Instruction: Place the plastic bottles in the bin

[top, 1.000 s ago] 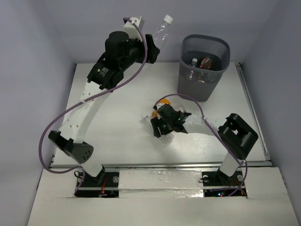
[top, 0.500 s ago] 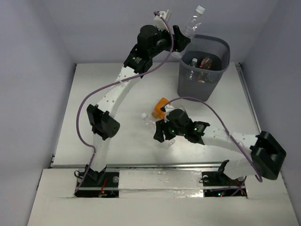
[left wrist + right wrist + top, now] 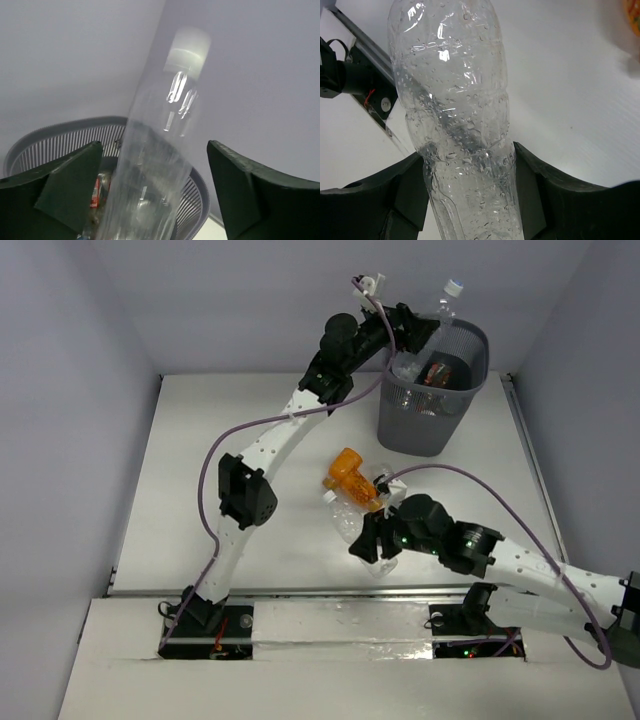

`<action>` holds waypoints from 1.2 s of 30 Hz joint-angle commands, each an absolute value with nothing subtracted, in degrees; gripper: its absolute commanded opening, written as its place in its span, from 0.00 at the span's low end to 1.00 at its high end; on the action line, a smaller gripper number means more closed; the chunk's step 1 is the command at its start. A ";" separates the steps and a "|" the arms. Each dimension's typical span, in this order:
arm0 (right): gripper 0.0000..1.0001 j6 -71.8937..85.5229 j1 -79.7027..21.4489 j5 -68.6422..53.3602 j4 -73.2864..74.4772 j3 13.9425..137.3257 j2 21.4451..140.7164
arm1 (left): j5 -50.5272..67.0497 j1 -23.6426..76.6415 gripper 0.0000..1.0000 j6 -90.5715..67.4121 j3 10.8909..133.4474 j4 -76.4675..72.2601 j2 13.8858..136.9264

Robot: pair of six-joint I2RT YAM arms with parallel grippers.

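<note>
Clear plastic is at both claws: the left gripper (image 3: 415, 330) has let go of a white-capped bottle (image 3: 160, 165) tilted above the mesh bin (image 3: 410, 430), while the right gripper (image 3: 375, 540) squeezes a crinkled bottle (image 3: 455, 100) down by the table (image 3: 220, 460), near the orange bottle (image 3: 350, 470).

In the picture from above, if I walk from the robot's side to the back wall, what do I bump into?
right gripper, shut on a wet clear bottle → orange bottle → bin. The left gripper has let go of a white-capped bottle in the air over the bin, so I leave those out.
</note>
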State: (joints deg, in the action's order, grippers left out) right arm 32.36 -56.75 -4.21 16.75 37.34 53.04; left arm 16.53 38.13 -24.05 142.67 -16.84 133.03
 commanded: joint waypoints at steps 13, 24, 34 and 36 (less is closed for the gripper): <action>0.42 33.49 -57.22 14.40 27.33 48.06 45.09 | 12.14 37.88 0.99 -15.57 135.45 -20.67 115.86; 0.40 20.31 -36.76 20.04 20.92 71.70 55.62 | -10.80 37.35 0.78 -20.38 76.68 -24.60 72.13; 0.41 16.61 -19.18 16.09 17.67 100.27 80.05 | -10.55 37.88 0.29 -29.62 50.20 -17.23 65.66; 0.42 16.00 -17.76 16.34 17.93 105.87 85.13 | -9.84 38.40 0.29 -30.06 45.82 -16.88 65.74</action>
State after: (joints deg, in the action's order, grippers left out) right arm 18.02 -20.40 17.12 21.10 98.15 81.12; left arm -10.66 37.67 -27.40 49.91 -19.16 66.76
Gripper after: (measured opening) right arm 0.634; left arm 0.290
